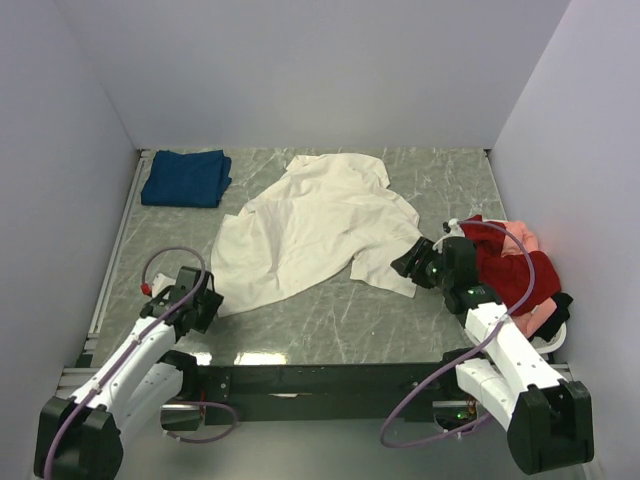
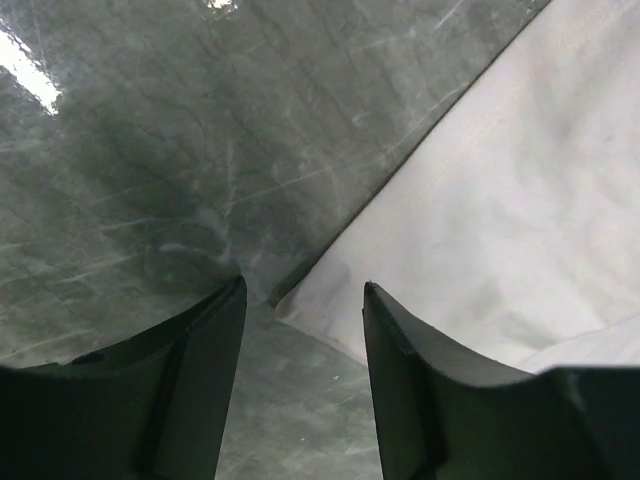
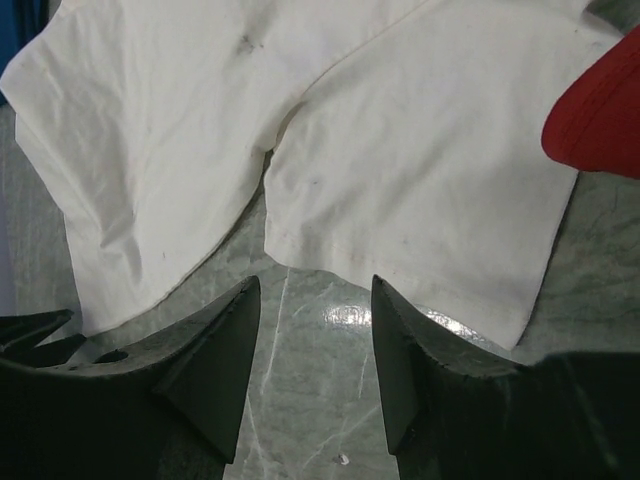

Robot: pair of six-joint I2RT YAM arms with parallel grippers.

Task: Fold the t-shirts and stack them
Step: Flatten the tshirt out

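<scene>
A cream-white t-shirt (image 1: 320, 225) lies spread and rumpled in the middle of the grey marble table (image 1: 330, 320). A dark blue t-shirt (image 1: 186, 178) lies folded at the far left corner. Red (image 1: 500, 262), pink (image 1: 527, 240) and black (image 1: 558, 305) t-shirts are heaped at the right edge. My left gripper (image 1: 208, 300) is open and low at the cream shirt's near left corner. In the left wrist view that corner (image 2: 310, 300) lies just ahead of the gap between the fingertips (image 2: 303, 290). My right gripper (image 1: 407, 262) is open over the cream sleeve, near its hem (image 3: 420, 150).
White walls close in the table on the left, back and right. The heap of coloured shirts sits right behind my right wrist, and a red fold (image 3: 600, 110) shows at the right wrist view's edge. A metal rail (image 1: 110, 270) runs along the table's left side.
</scene>
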